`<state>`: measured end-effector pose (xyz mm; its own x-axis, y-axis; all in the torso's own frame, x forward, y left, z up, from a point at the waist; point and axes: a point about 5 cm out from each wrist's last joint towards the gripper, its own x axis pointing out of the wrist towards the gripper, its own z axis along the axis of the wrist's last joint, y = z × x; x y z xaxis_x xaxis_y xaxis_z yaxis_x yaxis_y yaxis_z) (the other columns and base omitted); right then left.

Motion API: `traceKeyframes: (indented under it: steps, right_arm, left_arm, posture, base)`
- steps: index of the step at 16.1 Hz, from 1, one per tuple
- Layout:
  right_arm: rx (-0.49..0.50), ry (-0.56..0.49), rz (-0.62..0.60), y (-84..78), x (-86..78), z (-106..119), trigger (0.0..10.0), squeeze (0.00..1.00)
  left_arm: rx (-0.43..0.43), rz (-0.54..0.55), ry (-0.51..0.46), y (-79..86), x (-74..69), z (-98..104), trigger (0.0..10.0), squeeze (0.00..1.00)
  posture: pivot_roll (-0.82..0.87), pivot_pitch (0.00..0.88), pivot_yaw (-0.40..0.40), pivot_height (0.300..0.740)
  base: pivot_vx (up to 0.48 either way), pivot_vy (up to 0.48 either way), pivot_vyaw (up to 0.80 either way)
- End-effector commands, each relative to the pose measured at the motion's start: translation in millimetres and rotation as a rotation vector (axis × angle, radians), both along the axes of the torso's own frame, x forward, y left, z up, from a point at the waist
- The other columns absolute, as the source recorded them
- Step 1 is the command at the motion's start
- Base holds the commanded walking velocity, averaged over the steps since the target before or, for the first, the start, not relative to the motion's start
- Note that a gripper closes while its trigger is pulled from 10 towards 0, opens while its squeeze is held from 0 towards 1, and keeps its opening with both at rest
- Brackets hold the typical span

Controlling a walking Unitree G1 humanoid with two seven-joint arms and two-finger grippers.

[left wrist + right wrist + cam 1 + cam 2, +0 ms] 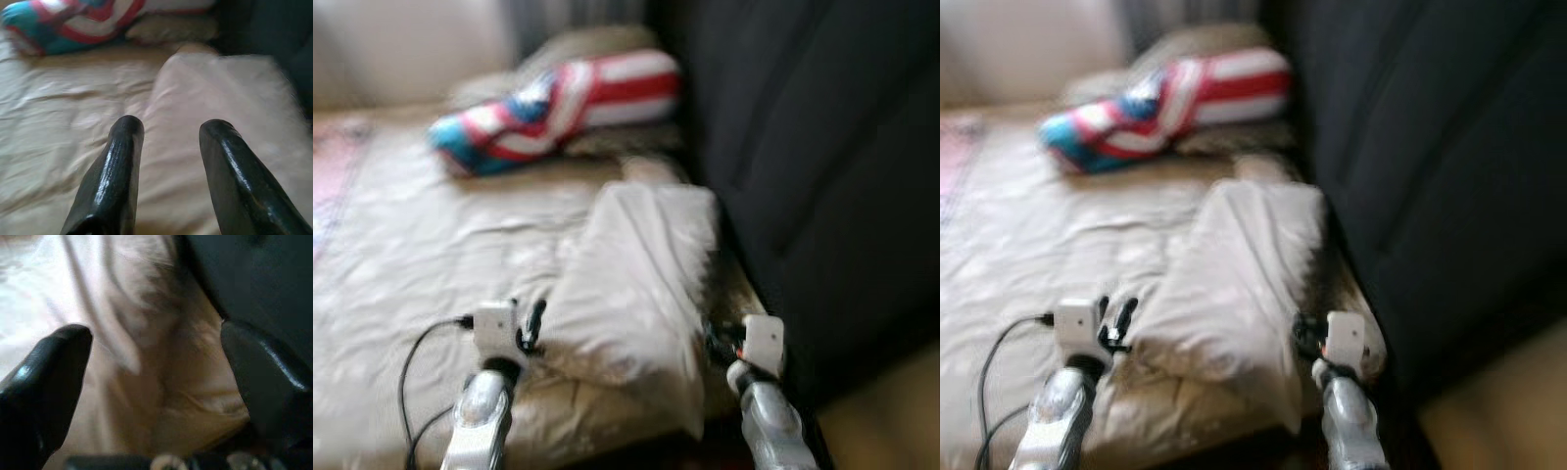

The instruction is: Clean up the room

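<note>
A bed point(401, 294) with a wrinkled beige sheet takes up the left and middle of the head views, which are blurred. A beige pillow point(626, 294) lies on it just right of centre, running from the middle of the frame down toward the lower edge. At the upper centre a red, white and blue striped pillow point(558, 108) rests against a tan pillow point(597, 44) behind it. A dark padded panel point(822, 147) covers the right side of the frame, close along the bed's right edge.

The left claw point(530, 328) sits in the lower left, at the beige pillow's left edge, its two black fingers point(117, 166) spread apart with nothing between them; the wrist view looks over the beige pillow toward the striped pillow point(73, 24). A black cable point(416, 362) loops from that wrist over the sheet. The right claw point(713, 343) is in the lower right, at the beige pillow's right edge beside the dark panel, its fingers point(49, 377) also wide apart and empty over the folds.

No writing or brand can be read anywhere.
</note>
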<state>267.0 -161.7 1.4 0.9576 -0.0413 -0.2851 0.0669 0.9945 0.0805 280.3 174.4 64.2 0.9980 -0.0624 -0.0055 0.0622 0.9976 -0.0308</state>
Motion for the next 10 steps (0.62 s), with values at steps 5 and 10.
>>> traceKeyframes:
  steps: [5, 10]
  right_arm:
    - [0.036, -0.023, 0.022, 6.3, 6.9, 5.7, 10.0, 0.0]
    - [0.048, -0.007, 0.064, 7.3, 6.4, 3.1, 10.0, 0.0]
  left_arm:
    - [0.023, 0.017, 0.007, 8.4, -5.0, -2.5, 10.0, 0.0]
    - [0.027, 0.018, -0.004, 9.0, -3.3, 0.6, 10.0, 0.0]
  posture:
    - [0.0, 0.061, 0.002, 0.696]
    - [0.0, 0.051, 0.005, 0.696]
  base:
    - [0.0, 0.0, 0.0]
    - [0.0, 0.0, 0.0]
